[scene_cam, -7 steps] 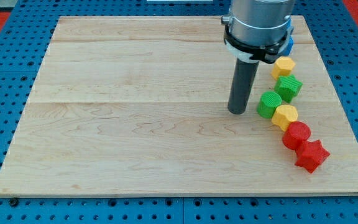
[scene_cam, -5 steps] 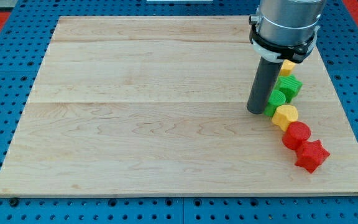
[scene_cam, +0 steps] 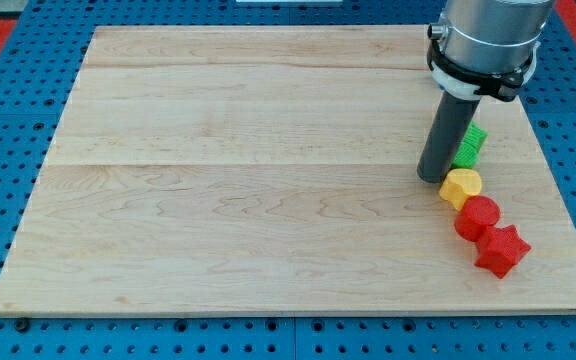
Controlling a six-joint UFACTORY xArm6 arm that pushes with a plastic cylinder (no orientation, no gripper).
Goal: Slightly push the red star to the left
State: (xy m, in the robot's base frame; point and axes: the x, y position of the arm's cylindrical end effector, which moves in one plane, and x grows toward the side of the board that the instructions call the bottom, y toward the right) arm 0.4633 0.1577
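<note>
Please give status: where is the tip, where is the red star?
My tip beside yellow block, upper left. Red star block near wooden board's lower right, untouched. Red round block touching it, between.

One raised camera – angled down over board (scene_cam: 218,200)

Red star (scene_cam: 502,250), flat on the wooden board (scene_cam: 248,200), near its lower right corner, touching the red round block (scene_cam: 477,217) up-left of it.

Red star (scene_cam: 501,250), red round block (scene_cam: 477,216), yellow block (scene_cam: 461,185), green block (scene_cam: 469,146).
</note>
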